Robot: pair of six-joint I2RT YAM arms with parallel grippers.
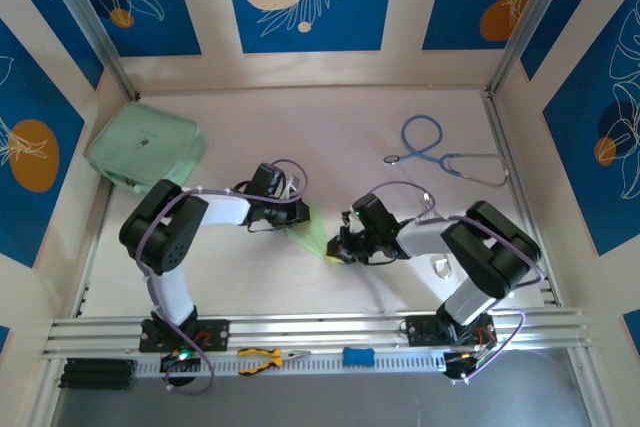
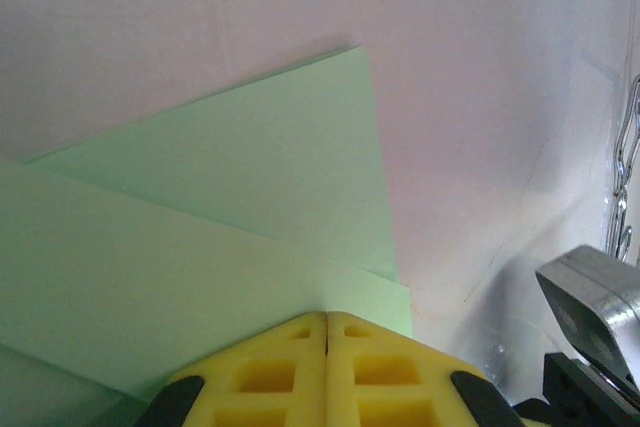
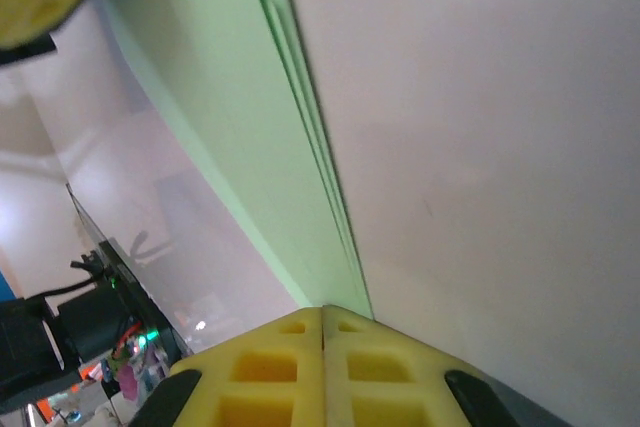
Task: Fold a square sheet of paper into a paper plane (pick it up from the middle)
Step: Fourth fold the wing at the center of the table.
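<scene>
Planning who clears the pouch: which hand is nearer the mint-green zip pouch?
Left. The left hand sits at the folded paper, right of the pouch. The right hand meets the paper's other end, farther right still.

Close view down the left claw (image 2: 326, 319): its 2 yellow fingers (image 2: 262, 375) are pressed together at the bottom edge, pinching the near edge of folded light-green paper (image 2: 200, 227). The paper lies in overlapping layers on a pale surface (image 2: 480, 67). A grey metal part (image 2: 595, 297) sits at lower right.

pale table (image 1: 330, 137), mint-green pouch (image 1: 145, 147) far left, blue stethoscope (image 1: 440, 152) right, folded paper (image 1: 318, 237) centre
</scene>
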